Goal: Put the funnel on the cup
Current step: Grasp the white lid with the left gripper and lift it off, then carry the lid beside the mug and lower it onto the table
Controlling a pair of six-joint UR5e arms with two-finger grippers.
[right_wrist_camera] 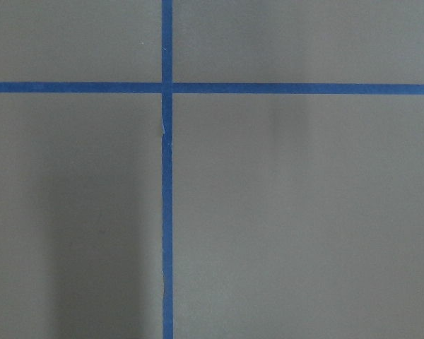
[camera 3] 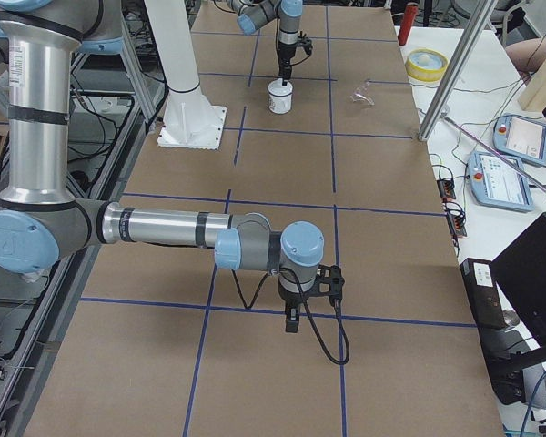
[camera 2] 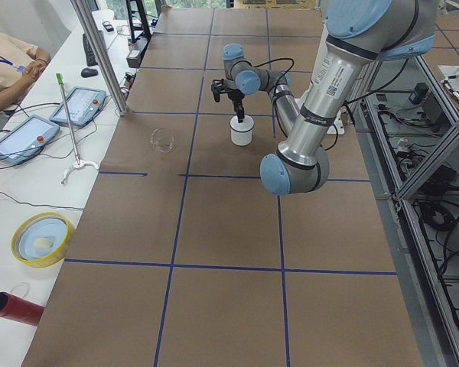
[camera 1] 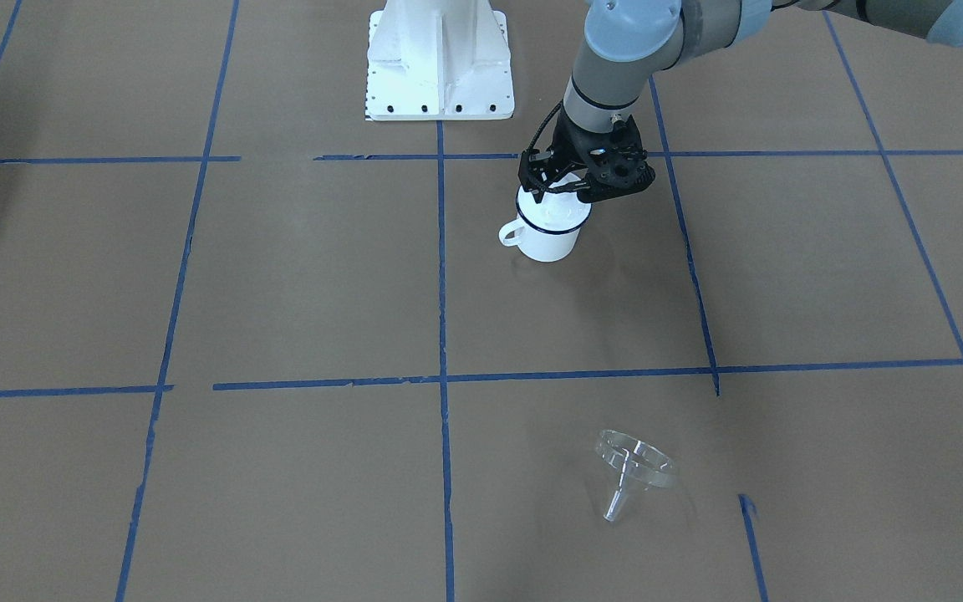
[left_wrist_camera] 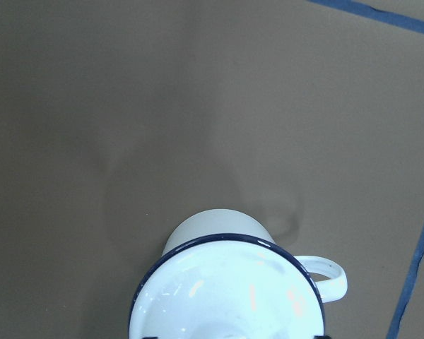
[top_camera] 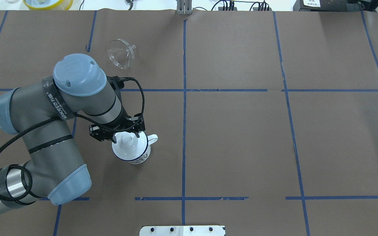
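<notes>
In the front-facing view the left pincer point(camera 1: 567, 191) hung straight over the mouth of the cup point(camera 1: 550, 234), which stood upright on the tabletop point(camera 1: 298, 276). The funnel point(camera 1: 634, 466) lay tipped on its side, well apart from the cup on the operators' side, with nothing holding it.

From overhead, a white lid point(top_camera: 130, 148) with a knob point(top_camera: 126, 140) sat inside the cup's blue rim, and the jaws stood narrowly set at either side of that knob. They had not yet closed on it. The step in hand looked to be clearing the lid, with the funnel not yet dealt with. The next move would call for a firm pinch on the small knob and a straight lift. The lid would then go aside before any reach for the funnel, which would need turning spout-down.

The exterior left view showed the left pincer pointing plumb down onto the cup's top, the funnel off to one side.

In the exterior right view the right pincer point(camera 3: 291, 320) hung well above bare tabletop, far from both things; its opening could not be judged.

The left wrist view held the lidded cup at its lower edge, with no clear sight of the fingertips.

The right wrist view showed only blue tape lines point(right_wrist_camera: 166, 212).
</notes>
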